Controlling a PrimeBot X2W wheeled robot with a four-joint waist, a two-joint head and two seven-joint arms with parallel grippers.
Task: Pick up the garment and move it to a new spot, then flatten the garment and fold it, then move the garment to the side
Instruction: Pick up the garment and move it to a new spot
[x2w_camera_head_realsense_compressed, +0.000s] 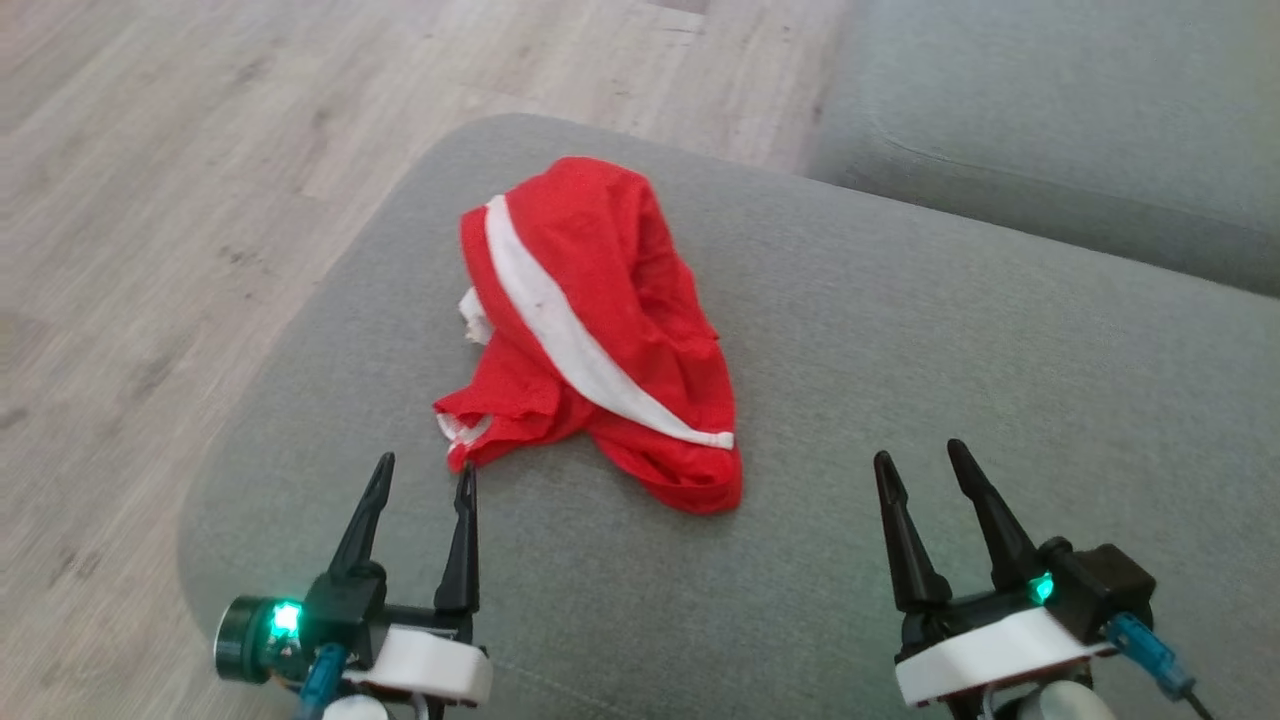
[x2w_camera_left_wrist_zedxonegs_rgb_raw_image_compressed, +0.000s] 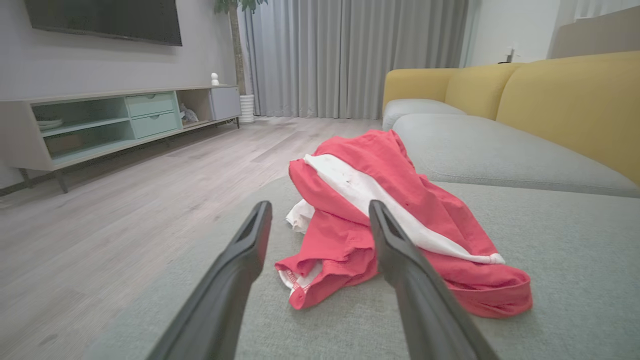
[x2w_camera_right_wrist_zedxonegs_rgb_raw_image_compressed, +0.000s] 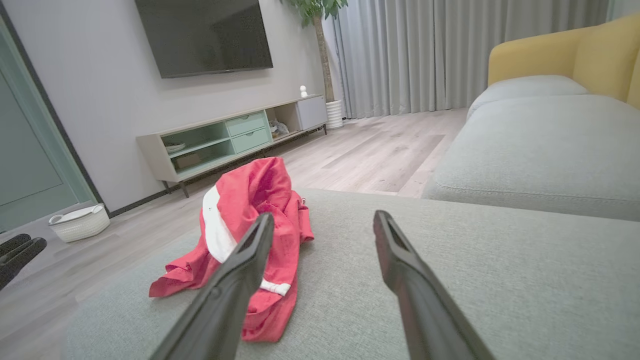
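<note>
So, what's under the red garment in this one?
The red garment lies crumpled on the grey seat cushion, whose fabric shows all around it. A bit of white cloth peeks out at its left edge. Whatever lies beneath the heap itself is covered.

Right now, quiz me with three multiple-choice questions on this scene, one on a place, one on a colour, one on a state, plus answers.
1. Where does the garment lie? A) on the grey cushion B) on the wooden floor C) in a basket
2. What colour is the stripe across it? A) blue B) white C) yellow
3. How are the left hand and right hand? A) both shut on the garment B) left shut, right open C) both open, holding nothing
Answers: 1 A, it lies crumpled on the cushion; 2 B, a white band crosses the red cloth; 3 C, each hand's fingers stand apart around nothing.
</note>
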